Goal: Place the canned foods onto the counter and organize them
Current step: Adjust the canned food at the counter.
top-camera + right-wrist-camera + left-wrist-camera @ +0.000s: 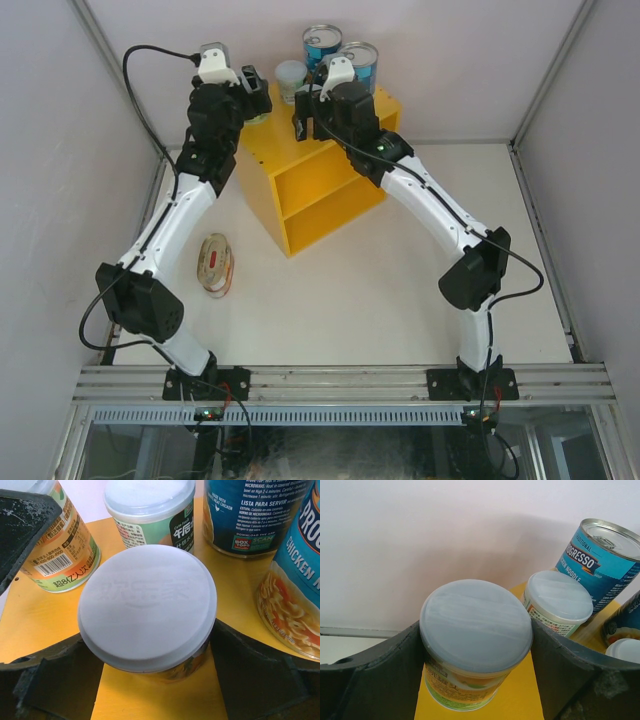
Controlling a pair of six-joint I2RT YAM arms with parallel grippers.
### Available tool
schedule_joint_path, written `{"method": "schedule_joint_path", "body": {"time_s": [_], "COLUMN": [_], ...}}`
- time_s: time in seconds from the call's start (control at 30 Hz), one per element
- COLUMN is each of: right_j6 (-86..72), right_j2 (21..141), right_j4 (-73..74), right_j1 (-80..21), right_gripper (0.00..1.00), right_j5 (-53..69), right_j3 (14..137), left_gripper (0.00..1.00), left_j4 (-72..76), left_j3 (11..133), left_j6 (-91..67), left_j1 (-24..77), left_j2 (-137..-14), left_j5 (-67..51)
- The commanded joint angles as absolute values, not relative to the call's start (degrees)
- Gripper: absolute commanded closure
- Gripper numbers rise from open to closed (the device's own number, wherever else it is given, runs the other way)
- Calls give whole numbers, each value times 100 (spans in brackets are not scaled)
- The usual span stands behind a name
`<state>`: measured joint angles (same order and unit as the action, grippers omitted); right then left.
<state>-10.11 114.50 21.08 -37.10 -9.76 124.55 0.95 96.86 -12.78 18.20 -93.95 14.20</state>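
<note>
The yellow counter [262,158] stands at the back centre of the table. Two tall blue cans [325,45] [361,62] and a small pale-lidded can [291,76] stand on its top. My left gripper [252,98] is shut on a small pale-lidded can [475,630] with an orange-green label, over the counter's top [525,700]. My right gripper [312,112] is open around another small white-lidded can [147,612], also on the top [45,620]. Two flat oval tins [215,265] lie stacked on the table left of the counter.
In the right wrist view the left gripper's can [60,545], the free small can [150,510] and both blue cans [250,515] [295,590] crowd close around. White walls enclose the table on three sides.
</note>
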Motion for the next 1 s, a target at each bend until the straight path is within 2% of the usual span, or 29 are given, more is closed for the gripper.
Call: {"method": "schedule_joint_path", "body": {"time_s": [0.0, 0.4, 0.97], "right_j6": [-1117, -1100, -1042], "right_j2": [11393, 11023, 10602], "right_j4": [2152, 2118, 2078], "right_j1": [-3674, -3690, -3814], "right_gripper": [19, 14, 12], "right_j5": [-967, -1044, -1190], "right_j3": [12673, 12375, 11924], "left_gripper": [26, 8, 4], "left_j4": [-1269, -1301, -1327], "left_j3": [9438, 9490, 9555], "left_j6": [-1380, -1462, -1582], "left_j1": [1847, 1853, 1871], "left_j2": [-9557, -9589, -9356], "left_j5": [1622, 1701, 1843]}}
